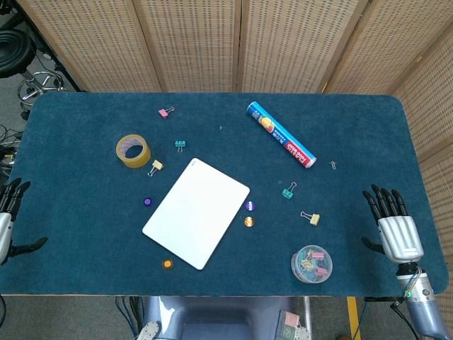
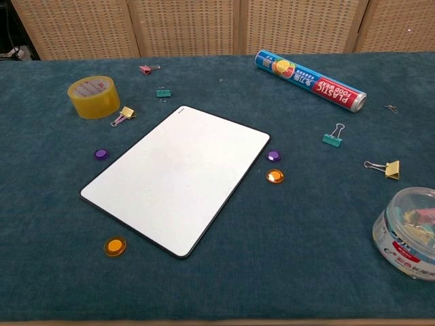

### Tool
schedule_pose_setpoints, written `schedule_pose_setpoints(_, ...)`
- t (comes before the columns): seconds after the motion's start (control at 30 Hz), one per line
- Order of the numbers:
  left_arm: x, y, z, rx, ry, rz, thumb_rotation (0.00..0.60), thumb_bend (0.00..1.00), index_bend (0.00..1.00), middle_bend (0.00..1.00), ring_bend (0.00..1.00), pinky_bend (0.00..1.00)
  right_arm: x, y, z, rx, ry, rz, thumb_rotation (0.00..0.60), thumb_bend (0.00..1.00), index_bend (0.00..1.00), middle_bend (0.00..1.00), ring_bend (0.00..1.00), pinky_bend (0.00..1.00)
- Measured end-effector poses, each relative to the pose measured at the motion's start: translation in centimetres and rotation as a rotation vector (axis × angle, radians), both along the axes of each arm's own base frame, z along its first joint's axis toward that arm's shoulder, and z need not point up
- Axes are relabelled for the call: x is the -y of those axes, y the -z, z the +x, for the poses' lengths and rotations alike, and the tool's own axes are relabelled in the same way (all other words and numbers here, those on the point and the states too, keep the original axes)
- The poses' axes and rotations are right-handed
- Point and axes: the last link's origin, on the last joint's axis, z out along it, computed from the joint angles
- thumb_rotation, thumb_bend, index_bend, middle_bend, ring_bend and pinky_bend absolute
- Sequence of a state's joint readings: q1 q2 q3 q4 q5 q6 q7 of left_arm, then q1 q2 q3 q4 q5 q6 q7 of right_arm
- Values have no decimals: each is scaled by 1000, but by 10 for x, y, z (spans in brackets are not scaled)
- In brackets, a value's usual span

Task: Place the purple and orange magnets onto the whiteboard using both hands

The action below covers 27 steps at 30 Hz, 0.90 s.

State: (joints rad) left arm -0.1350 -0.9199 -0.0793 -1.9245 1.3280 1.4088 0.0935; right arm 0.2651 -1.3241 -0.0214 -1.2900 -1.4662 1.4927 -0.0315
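Left hand: at the table's 9 o'clock edge, partly out of frame, fingers apart, holding nothing; parked well apart from every magnet.
Purple magnet: on the cloth at the whiteboard's 9 o'clock, just beside its long edge.
Orange magnet: at the board's 7 o'clock, near the lower corner; this pair lies on the left hand's side, probably meant for it.
Whiteboard: flat, tilted, table centre, bare.
Second purple magnet and second orange magnet: at the board's 3 o'clock, close together; within the right hand's side.
Right hand: at the table's 4 o'clock edge, fingers spread, empty, touching no object.
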Motion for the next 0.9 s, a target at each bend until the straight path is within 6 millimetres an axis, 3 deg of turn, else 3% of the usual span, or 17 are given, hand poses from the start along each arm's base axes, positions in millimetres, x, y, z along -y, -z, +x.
schedule_pose_setpoints(0.3, 0, -2, 0, 8, 3, 4, 600, 0, 0, 0, 0, 0, 3, 16, 22, 121, -35, 98, 600, 0, 22, 0, 0, 0)
schedule_pose_setpoints(0.5, -1, -3, -1, 13, 1, 4, 600, 0, 0, 0, 0, 0, 32, 34, 68, 233, -124, 240, 600, 22, 147, 0, 0, 0)
schedule_pose_setpoints(0.63, -2, -2, -1, 12, -1, 1, 600, 0, 0, 0, 0, 0, 57, 49, 105, 265, -185, 325, 600, 137, 227, 0, 0, 0)
schedule_pose_setpoints(0.73, -2, 0, -1, 8, -4, -8, 600, 0, 0, 0, 0, 0, 72, 64, 128, 281, -200, 388, 600, 161, 264, 0, 0, 0)
schedule_pose_setpoints(0.9, -4, 2, -1, 4, -7, -18, 600, 0, 0, 0, 0, 0, 87, 95, 163, 278, -207, 475, 600, 259, 279, 0, 0, 0)
